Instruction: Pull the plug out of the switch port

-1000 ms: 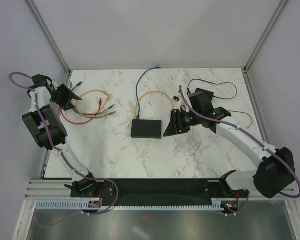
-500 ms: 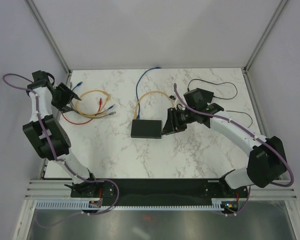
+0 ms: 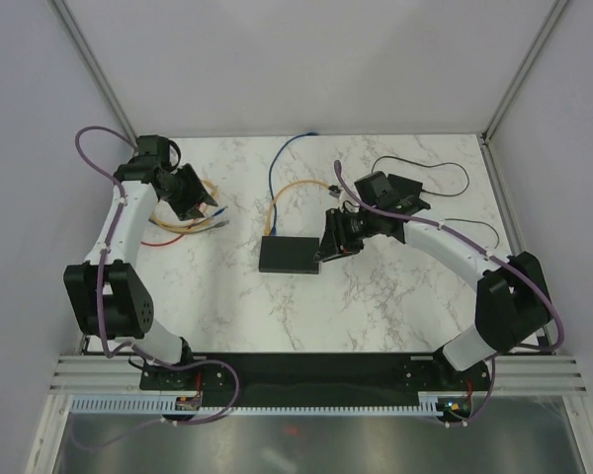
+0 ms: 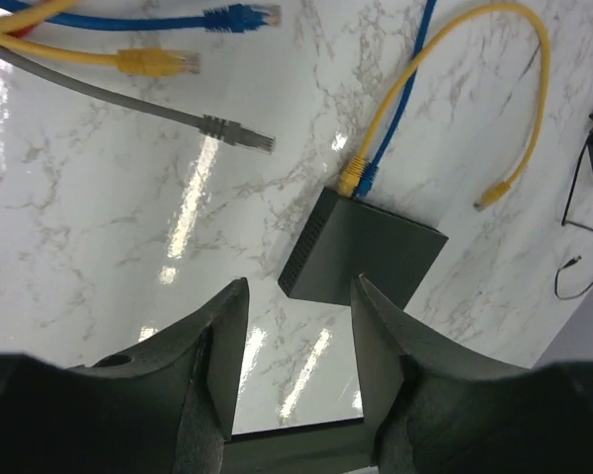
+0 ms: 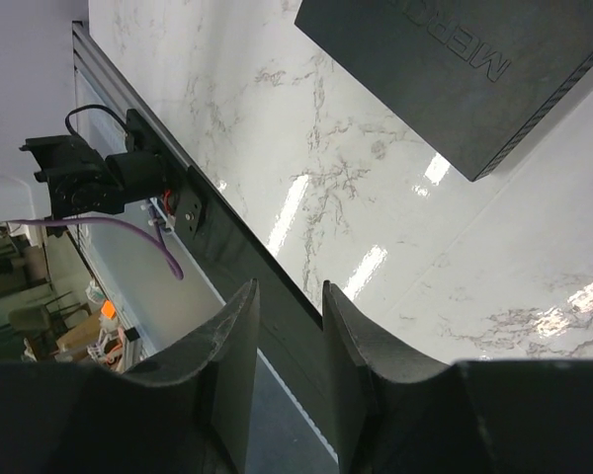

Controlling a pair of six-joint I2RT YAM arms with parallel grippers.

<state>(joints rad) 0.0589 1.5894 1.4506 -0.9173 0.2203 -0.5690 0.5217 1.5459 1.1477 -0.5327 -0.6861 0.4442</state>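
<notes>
Sitting mid-table, the switch [image 3: 289, 254] shows its yellow plug [image 4: 350, 180] and blue plug [image 4: 367, 178] clearly only in my left wrist view; the right wrist sees just its lettered top. My right gripper [image 3: 328, 243] hovers just beside its right end and the left gripper [image 3: 200, 201] is well apart, both parted and empty.

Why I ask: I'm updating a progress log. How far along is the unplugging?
Done: nothing yet; the yellow plug and blue plug both sit in the switch. In hand: neither gripper holds anything; the right gripper hangs open by the switch's end, and the left gripper is open, farther off, facing the switch. Left: close on a plug and pull it out of its port.
</notes>
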